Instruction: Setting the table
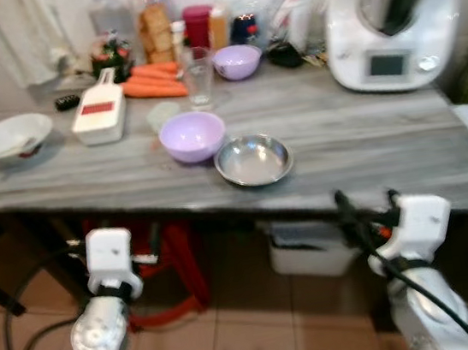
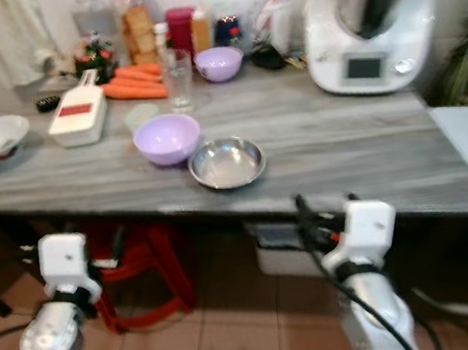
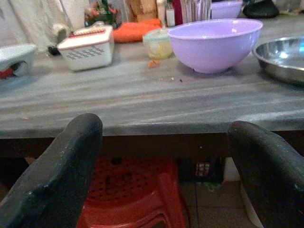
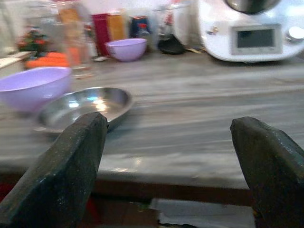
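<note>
Both claws are held level in front of the tabletop (image 1: 367,136) edge, a little above it, fingers spread and grasping nothing. Just ahead of the left claw (image 3: 164,156) sits the purple bowl (image 3: 213,43); before the right claw (image 4: 171,161) lies the steel dish (image 4: 83,107), probably within easy reach for setting out.

On the grey counter (image 1: 367,136) stands a lilac bowl (image 1: 193,135), upright and empty as far as can be seen, near the front edge. Just beside it, toward the robot's right and a little nearer the edge, lies a shallow steel bowl (image 1: 254,159), shiny and empty; whether the two touch, I cannot tell. A second, smaller lilac bowl (image 1: 237,61) stands further back, beside a clear drinking glass (image 1: 199,78), which is upright. Far to the left, near the counter's end, sits a white bowl (image 1: 12,137) with something red and dark on its outside. A small pale cup (image 1: 162,114) stands behind the large lilac bowl.
</note>
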Tool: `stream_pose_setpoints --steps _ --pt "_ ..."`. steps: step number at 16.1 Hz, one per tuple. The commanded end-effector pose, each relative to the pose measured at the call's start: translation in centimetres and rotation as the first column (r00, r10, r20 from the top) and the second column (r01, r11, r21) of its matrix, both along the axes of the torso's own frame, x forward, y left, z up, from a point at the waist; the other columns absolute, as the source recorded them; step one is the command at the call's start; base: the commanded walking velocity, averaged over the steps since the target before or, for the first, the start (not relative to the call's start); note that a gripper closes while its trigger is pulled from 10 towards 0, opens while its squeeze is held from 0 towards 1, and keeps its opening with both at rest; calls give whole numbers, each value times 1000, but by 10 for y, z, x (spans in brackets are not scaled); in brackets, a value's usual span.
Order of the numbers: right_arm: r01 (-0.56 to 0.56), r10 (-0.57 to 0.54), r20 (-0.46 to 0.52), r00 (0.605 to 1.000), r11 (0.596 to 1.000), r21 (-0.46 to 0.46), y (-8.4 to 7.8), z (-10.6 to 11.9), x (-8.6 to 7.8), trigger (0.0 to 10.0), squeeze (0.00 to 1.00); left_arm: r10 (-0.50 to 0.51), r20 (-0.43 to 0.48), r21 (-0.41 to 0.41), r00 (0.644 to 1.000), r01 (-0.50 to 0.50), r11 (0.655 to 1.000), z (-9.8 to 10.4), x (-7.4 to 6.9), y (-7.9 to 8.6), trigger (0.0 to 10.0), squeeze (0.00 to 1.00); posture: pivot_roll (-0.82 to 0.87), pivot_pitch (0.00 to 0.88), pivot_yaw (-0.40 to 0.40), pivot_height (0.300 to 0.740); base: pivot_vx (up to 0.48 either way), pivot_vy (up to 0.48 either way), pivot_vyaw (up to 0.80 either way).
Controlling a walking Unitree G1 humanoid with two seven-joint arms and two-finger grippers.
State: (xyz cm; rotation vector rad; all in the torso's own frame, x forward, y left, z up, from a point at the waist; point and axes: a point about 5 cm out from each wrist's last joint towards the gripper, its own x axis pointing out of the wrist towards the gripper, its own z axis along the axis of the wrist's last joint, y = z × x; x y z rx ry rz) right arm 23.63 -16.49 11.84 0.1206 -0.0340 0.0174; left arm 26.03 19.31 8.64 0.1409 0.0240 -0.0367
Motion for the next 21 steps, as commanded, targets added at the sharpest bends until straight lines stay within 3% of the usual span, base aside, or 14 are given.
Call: stream_pose_setpoints --steps 1,4,6,8,11,13,16,21 --pt "22 -21 13 1000 1000 -20 -5 3 -2 10000 0 1 -8 -3 1000 -1 1000 -1 0 -2 10000 0 -16 0 13 740 -300 0 0" --pt "74 -76 -13 997 991 -108 -9 -3 -5 10000 0 0 -2 3 1000 0 1000 -1 0 -1 10000 0 -14 0 14 740 -305 0 0" --pt "68 -69 -20 997 996 -66 -11 -7 -10 10000 0 13 10 -17 1000 -13 1000 -1 -3 1 10000 0 -14 0 14 740 -272 0 0" --pt "73 -74 -15 997 994 -81 -15 -8 -15 10000 0 47 39 -57 998 -45 997 0 -8 4 10000 0 -14 0 15 740 0 0 0" --pt "116 -116 -4 993 992 -48 -17 -10 -16 10000 0 39 48 -51 998 -37 998 0 -13 3 10000 0 -15 0 14 740 0 0 0" --pt "53 -53 7 999 997 -61 -10 -8 -17 10000 0 -6 41 -40 999 7 999 -1 -13 -2 10000 0 -13 0 12 740 0 0 0" --pt "57 -57 -16 998 997 -45 -9 -10 -15 10000 0 -28 41 -29 999 29 999 -1 -11 -4 10000 0 -12 0 16 740 0 0 0" --pt "52 -53 -25 998 998 -28 -8 -14 -13 10000 0 -68 34 -40 997 69 997 -1 -10 -9 10000 0 -10 0 21 740 0 0 -800"
